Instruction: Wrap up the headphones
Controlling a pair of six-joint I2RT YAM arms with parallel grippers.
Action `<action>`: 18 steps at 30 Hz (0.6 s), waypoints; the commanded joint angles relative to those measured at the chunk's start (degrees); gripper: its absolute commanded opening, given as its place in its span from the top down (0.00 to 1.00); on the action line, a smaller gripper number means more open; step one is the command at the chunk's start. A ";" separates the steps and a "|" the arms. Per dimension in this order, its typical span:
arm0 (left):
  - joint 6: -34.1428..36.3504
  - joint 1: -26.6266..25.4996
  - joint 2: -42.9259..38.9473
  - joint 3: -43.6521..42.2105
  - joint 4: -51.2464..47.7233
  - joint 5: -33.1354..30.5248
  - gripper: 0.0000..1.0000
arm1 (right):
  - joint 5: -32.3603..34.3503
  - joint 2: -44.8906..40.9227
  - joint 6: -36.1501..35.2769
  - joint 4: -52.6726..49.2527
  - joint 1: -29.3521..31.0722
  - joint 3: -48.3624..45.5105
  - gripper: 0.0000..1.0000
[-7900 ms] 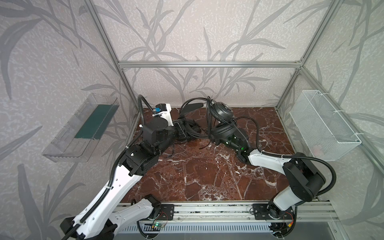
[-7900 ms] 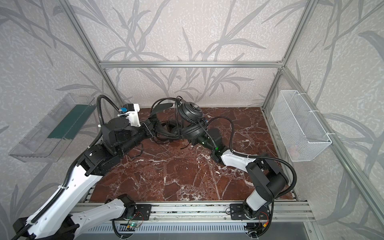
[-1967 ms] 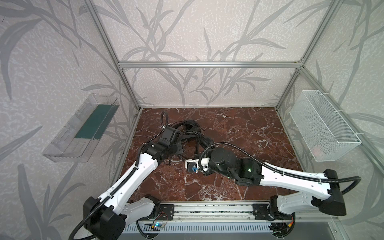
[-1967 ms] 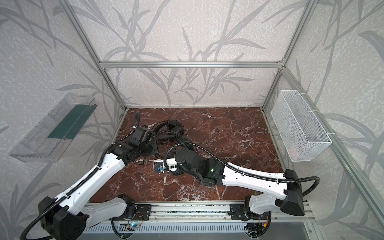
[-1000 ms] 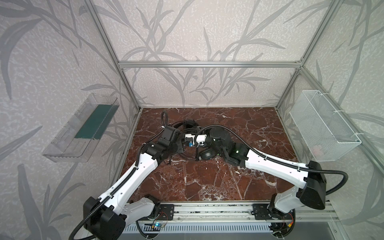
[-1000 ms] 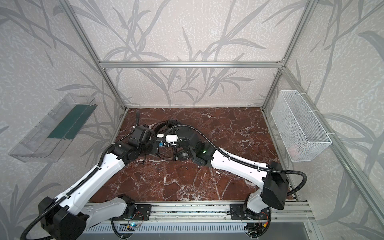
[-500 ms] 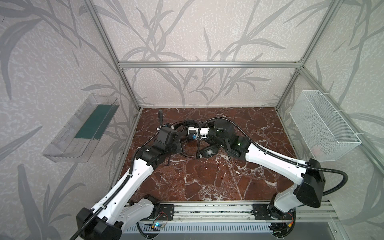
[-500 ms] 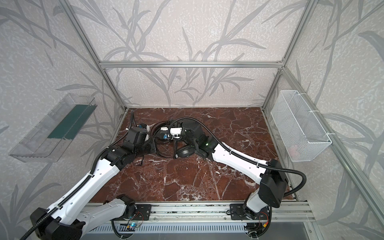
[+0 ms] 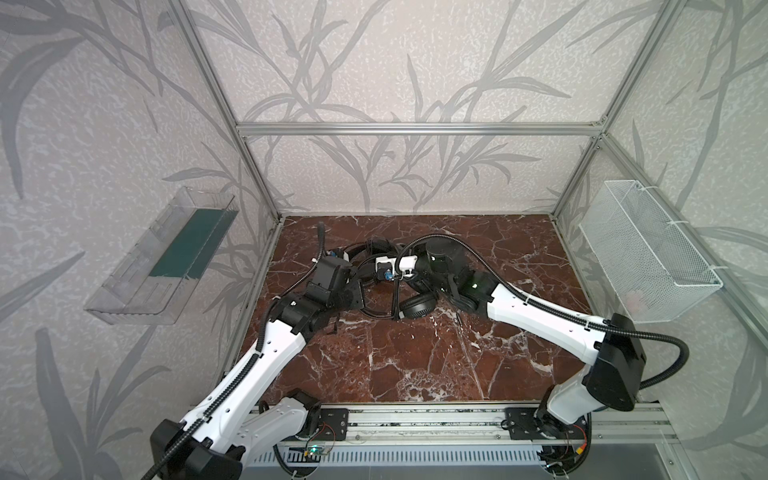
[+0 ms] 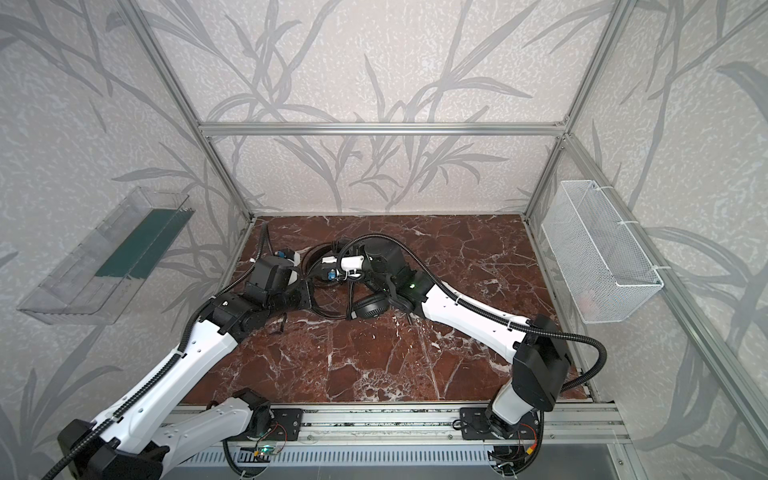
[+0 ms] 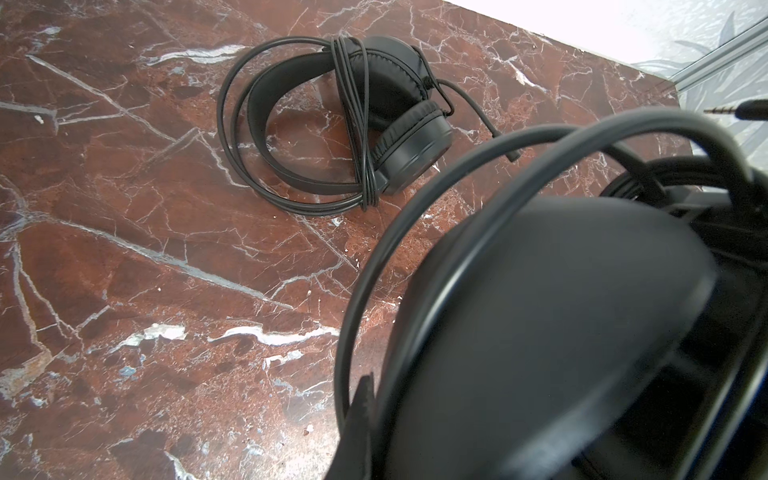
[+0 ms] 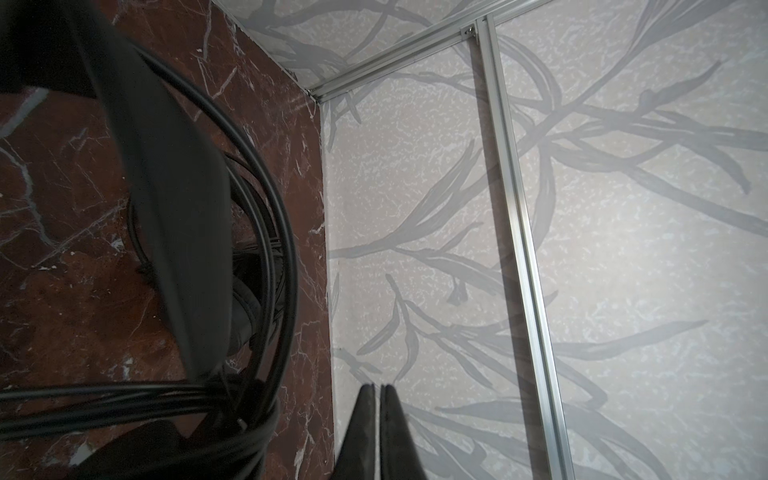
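Standing by the counter [image 9: 415, 365], in both top views I see the two arms meeting over the loose headset [image 9: 417, 306], one earcup low by the marble. The left pincer [image 9: 356, 287] sits just beside it. A clear tray [image 9: 166, 266] on the wall well left of that headset holds only a green strip. The wire basket [image 9: 648, 257], well right of it, has a faint pale thing at the bottom that I cannot name.

From the left wrist, the loose headset fills the near view, its cable [image 11: 374, 270] bowing out in a slack loop and its plug [image 11: 715, 110] free. The left pincer is closed, though I cannot tell what it pinches. Beyond lies the wrapped headset [image 11: 399, 137], cord wound round it.

From the right wrist, the right pincer [image 12: 380, 390] is closed with nothing visible between its tips, and coils run just beside it.

My worry is that the slack loop could snag a finger or slip off, undoing turns, or drag into the finished headset.
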 commanded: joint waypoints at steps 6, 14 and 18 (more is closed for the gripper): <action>3.59 -1.54 -1.74 1.53 -9.31 8.46 1.00 | 1.66 -1.77 2.73 4.75 -4.07 2.36 0.92; 3.56 -1.55 -4.23 4.41 -14.70 13.72 1.00 | 0.94 -2.29 4.55 4.93 -6.15 1.12 0.72; 3.90 -1.62 -4.60 5.89 -17.60 13.62 1.00 | 0.15 -2.86 6.00 4.06 -6.38 -0.30 0.72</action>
